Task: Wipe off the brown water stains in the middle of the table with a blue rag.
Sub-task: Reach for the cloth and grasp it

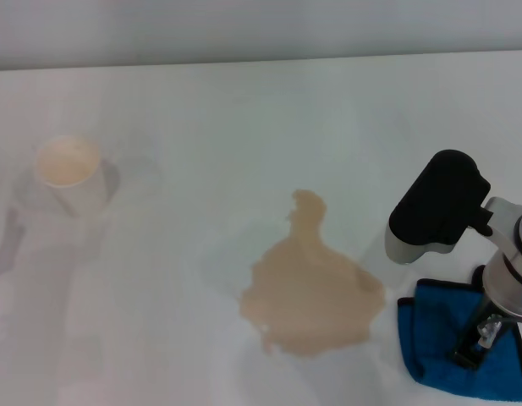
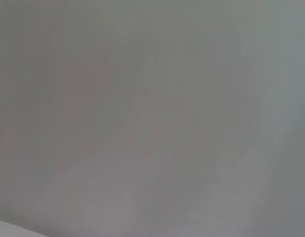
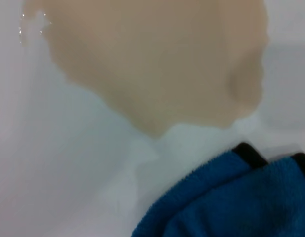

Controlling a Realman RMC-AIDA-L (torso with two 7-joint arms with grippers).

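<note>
- Right tool [image 1: 479,342] is low over the bright blue folded microfibre rag [image 1: 438,338] at the surface's near right; whether it grips, I cannot tell; left tool is out of sight
- Rag looks soft, light and limp; best pinched at a black-edged fold
- Tan, irregular puddle of brown water [image 1: 311,288] lies just beside it on the white smooth surface [image 1: 244,127], unwiped
- Pale paper cup [image 1: 70,173] stands well apart

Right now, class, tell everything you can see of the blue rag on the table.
The blue rag is a bright blue, fuzzy cloth that looks like microfibre, with black edging at its rim. It lies bunched on the white table, at the robot's right near the front edge, just beside the brown water stains with a thin strip of bare table between them. The right gripper stands down on its top; whether the fingers grip it cannot be told.
</note>
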